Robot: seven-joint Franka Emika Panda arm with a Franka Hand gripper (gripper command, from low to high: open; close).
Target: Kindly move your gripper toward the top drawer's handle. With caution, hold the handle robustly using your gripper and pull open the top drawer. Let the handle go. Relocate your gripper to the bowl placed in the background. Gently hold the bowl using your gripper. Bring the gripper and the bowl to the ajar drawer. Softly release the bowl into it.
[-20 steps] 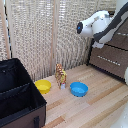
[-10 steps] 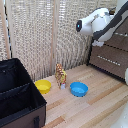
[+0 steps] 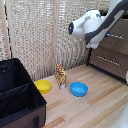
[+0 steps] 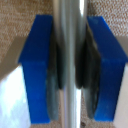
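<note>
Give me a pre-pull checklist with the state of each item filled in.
1. Handle between the blue fingers: ok.
2. Pads touching the bar on both sides: ok, wrist view shows no gap.
3. Gripper at the top drawer: ok.
4. Drawer open: cannot tell, the arm hides part of its front.
5. Yellow bowl upright on the floor, free to pick up later: ok.

A blue bowl (image 3: 79, 89) is set on the wooden floor (image 3: 100, 107), with a small giraffe figure (image 3: 61, 76) just to its left. A black case (image 3: 20, 97) is seen at the near left, before a woven blind (image 3: 45, 35).
</note>
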